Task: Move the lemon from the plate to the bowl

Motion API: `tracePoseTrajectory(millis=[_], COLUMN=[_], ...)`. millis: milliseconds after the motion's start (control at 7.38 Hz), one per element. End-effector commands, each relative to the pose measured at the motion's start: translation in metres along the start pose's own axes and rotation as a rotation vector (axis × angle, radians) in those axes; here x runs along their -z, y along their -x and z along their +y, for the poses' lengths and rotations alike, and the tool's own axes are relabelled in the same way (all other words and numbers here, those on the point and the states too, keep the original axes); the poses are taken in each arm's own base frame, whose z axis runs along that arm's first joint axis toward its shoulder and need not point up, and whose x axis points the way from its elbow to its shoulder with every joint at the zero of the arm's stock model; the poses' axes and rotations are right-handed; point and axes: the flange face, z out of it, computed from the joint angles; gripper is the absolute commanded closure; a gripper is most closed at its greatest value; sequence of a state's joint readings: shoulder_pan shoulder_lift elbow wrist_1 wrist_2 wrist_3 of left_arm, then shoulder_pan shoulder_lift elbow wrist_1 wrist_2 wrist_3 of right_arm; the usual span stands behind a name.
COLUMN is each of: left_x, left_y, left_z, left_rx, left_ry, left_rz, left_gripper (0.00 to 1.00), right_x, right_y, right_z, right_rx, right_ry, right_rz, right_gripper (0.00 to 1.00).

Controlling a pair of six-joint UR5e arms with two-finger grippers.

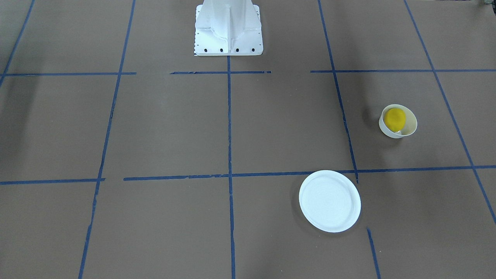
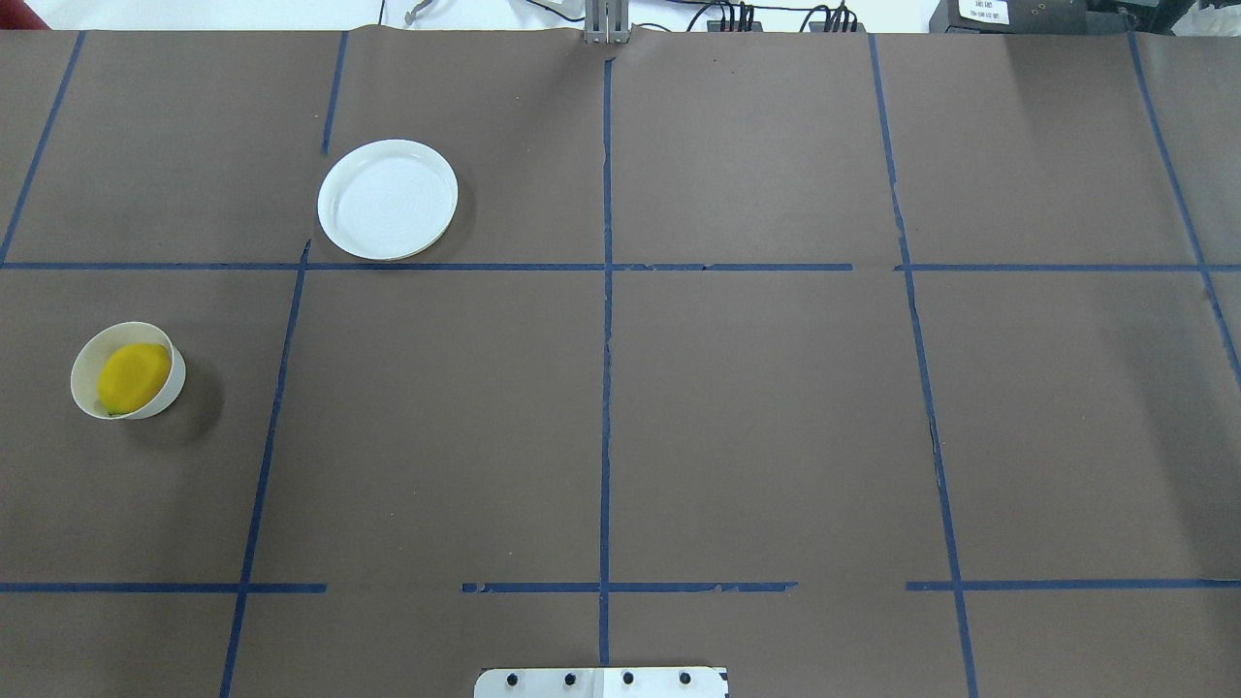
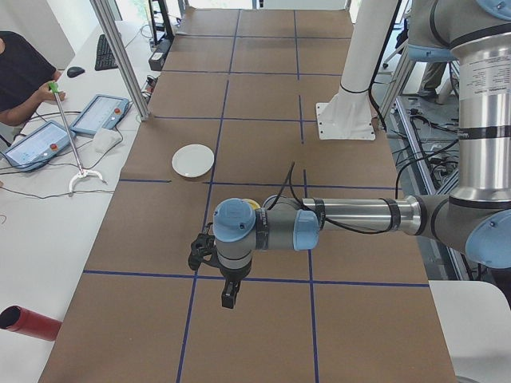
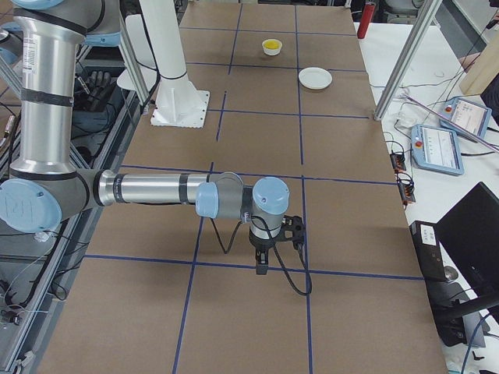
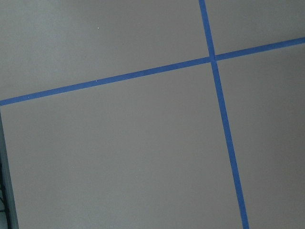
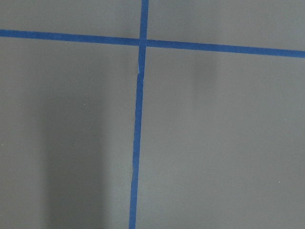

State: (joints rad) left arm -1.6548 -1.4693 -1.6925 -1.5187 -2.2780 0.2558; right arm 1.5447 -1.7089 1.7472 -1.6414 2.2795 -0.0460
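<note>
The lemon (image 2: 134,376) lies in the bowl (image 2: 91,355), the plate (image 2: 388,199) well apart.

Robotics laboratory. Evidence: left robot arm (image 3: 351,215) and white pedestal (image 1: 228,29); table (image 2: 756,407) gridded with blue tape (image 2: 606,388); metal frame post (image 3: 120,56); control tablets (image 3: 100,114) and seated operator (image 3: 20,76), upper left of the left-side view.

Left arm (image 3: 351,214) and right arm (image 4: 148,189) stretch level, jaws pointing down.

Bright, even light from above. The bowl (image 2: 85,374) has a soft shadow beside it. The plate (image 2: 388,200) glows very white. Wrist views look dim
</note>
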Motion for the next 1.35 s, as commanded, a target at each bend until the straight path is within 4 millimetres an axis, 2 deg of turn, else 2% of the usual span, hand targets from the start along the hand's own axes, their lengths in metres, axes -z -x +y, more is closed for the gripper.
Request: tracePoseTrajectory(millis=[0, 271, 1219], left_x=[0.0009, 0.0059, 0.0002], left_y=[-0.0070, -0.0105, -0.0065], left_z=[-0.0034, -0.0070, -0.0031], left_rx=[0.016, 0.007, 0.032], left_ry=[0.035, 0.025, 0.038], left_rz=[0.017, 0.014, 0.017], left_gripper=[0.00, 0.00, 0.00], right_x=[0.0000, 0.0000, 0.0000], right_y=[0.0000, 0.0000, 0.0000], right_z=[0.0000, 0.0000, 0.0000], right_rx=[0.000, 0.000, 0.000], right_ry=[0.000, 0.000, 0.000], right_rz=[0.000, 0.000, 0.000], right_gripper=[0.00, 0.00, 0.00])
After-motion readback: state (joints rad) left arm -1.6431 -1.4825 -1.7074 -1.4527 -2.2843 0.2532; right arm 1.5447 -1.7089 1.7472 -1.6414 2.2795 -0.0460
